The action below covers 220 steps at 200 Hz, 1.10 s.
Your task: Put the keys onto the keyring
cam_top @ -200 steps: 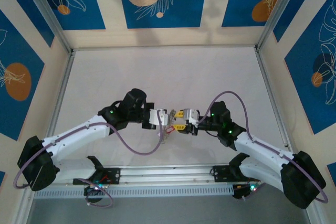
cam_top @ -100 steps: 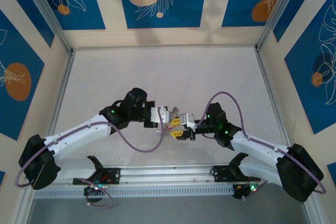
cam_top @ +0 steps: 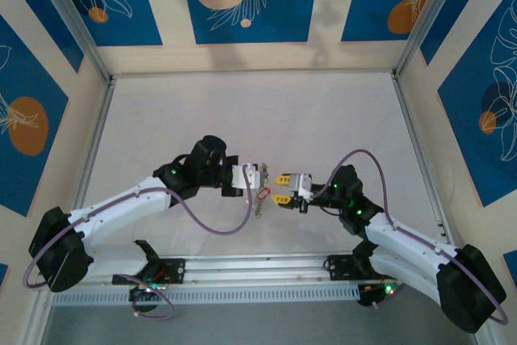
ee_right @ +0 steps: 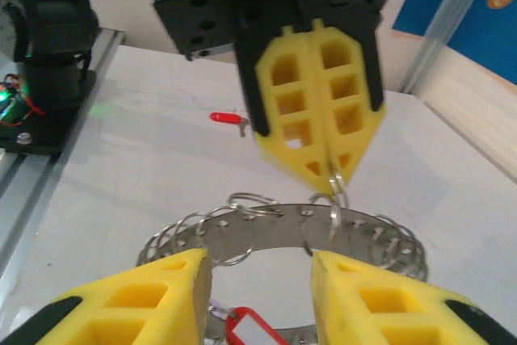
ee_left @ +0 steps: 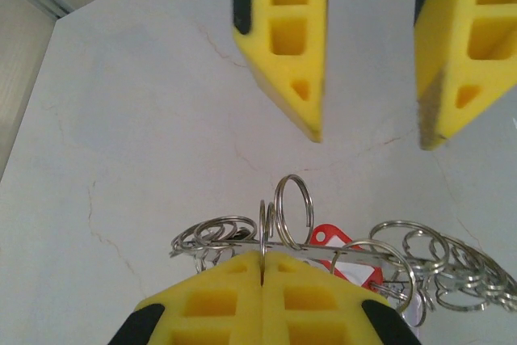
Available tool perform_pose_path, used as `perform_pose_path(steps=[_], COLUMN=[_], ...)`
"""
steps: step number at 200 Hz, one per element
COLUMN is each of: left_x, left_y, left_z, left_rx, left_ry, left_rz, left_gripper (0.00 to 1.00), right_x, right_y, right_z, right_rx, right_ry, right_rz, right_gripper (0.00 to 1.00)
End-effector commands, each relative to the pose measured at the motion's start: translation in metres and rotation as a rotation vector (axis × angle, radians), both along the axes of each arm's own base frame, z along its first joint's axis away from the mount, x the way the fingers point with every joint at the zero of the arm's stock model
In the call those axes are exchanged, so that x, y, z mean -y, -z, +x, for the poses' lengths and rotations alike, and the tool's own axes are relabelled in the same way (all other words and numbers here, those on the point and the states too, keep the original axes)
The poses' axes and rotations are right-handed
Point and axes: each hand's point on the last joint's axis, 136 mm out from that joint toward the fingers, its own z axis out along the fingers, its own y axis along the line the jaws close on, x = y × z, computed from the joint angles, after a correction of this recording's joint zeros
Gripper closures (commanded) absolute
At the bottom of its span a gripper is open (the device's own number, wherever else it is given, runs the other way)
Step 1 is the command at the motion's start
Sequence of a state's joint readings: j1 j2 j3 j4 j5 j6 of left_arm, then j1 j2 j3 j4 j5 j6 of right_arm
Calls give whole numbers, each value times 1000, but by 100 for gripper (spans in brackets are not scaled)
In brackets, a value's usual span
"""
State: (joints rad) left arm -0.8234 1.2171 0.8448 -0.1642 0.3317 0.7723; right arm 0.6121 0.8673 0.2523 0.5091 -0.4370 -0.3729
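Keyring [ee_right: 271, 228] between shut left jaws, right jaws apart

Left gripper [cam_top: 259, 181], fingers pressed together, sits at 9 o'clock of the right gripper [cam_top: 280, 187], whose fingers stand apart, both arms bent inward

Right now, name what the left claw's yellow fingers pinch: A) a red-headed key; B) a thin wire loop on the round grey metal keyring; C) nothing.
B: the left claw is shut on a thin wire loop standing up from the round grey metal keyring.
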Motion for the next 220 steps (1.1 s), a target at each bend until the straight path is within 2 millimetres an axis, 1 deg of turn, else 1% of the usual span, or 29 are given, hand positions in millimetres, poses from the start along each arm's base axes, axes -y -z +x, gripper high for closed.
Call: perform_pose_path(steps=[1,16,49,74,101,122,132,142,161,171,192,208,220], left_x=[9,10,14,15,15,15,15,16,16,17,18,18,19], left_y=[-6,-7,-8,-8,-8,-6,-5,-4,-3,-3,-5,-6,-7], left_z=[-3,-1,0,3,4,5,3,1,0,-1,-4,-4,-5], left_rx=[5,0,-7,-9,-10,-10,-10,-10,-10,-8,-5,-4,-7], left_ry=[34,31,35,19,15,13,23,36,44,52,74,79,86], left_rz=[-29,-27,-37,-38,-28,-29,-34,-33,-33,-39,-42,-42,-46], left_gripper=[100,100,100,100,100,100,100,100,100,100,100,100,100], right_x=[0,-4,-18,-28,-25,-19,-17,-13,-6,-3,1,1,-1], right_y=[-8,-6,-3,-2,-1,0,-1,-3,-10,-12,-13,-16,-16], right_z=[10,13,12,-5,-20,-24,-22,-18,-4,5,16,22,24], right_rx=[30,12,-1,10,46,56,63,83,117,114,121,126,124], right_ry=[32,20,-53,-167,-193,-185,-157,-117,-28,9,48,48,38], right_rz=[4,-5,-19,-34,-26,-29,-34,-25,2,-13,-36,-42,-63], right_gripper=[56,53,54,64,70,70,69,66,62,62,62,62,64])
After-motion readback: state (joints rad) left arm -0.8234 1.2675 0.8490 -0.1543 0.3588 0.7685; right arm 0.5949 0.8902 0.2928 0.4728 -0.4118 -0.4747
